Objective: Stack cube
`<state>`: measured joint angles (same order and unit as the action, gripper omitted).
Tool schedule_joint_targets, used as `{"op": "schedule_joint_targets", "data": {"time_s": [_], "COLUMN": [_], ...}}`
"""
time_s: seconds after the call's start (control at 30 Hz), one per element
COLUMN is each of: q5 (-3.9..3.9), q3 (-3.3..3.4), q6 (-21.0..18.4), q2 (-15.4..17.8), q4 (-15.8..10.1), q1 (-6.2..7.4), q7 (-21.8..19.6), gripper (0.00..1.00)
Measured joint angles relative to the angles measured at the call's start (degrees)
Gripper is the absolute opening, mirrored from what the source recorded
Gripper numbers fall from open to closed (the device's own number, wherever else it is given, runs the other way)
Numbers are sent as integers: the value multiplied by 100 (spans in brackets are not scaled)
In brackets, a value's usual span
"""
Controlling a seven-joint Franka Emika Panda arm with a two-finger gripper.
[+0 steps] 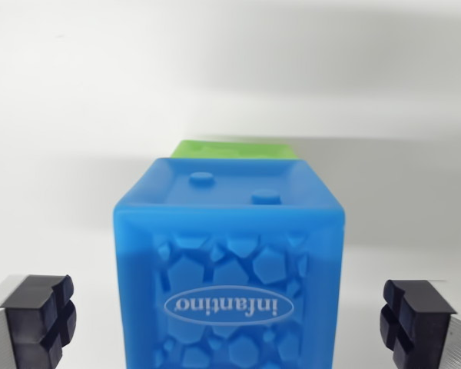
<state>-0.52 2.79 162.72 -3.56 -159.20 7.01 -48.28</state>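
Item: blue cube (229, 269). Soft-looking toy block, translucent blue, front face embossed with a pebble pattern and an oval label that reads upside down in the wrist view. Two small round studs on its top face. Stands upright at centre frame, between the two fingers and touching neither.

Item: green cube (237, 148). Only a thin strip of it shows, directly behind the blue cube's upper edge. Whether the two blocks touch or not cannot be told, since the blue one hides the rest.

Item: pincer (229, 319). Wide open. One black ribbed pad (40, 319) at the wrist view's left, its partner at the wrist view's right, each well clear of the blue cube's side faces. Nothing is held.

Item: surface (77, 115). Plain white, bare apart from the two blocks, with soft shadows falling across it behind them.

Step in hand, as judged: backing away after the release. The fingers straddle the blue cube without touching it; whether it rests on the green cube, with the stacking done, cannot be told.

Next move calls for: both pads drawing away evenly from the side faces, leaving the blue cube in place. The walls look pliable and may give under pressure.
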Motion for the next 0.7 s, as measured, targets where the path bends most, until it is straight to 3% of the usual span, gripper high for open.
{"op": "schedule_joint_targets", "data": {"time_s": [0.7], "q5": [125], "q3": [9], "q6": [-1392], "q2": [1416], "q4": [-2], "q1": [-11], "q7": [-95], "gripper": [100]}}
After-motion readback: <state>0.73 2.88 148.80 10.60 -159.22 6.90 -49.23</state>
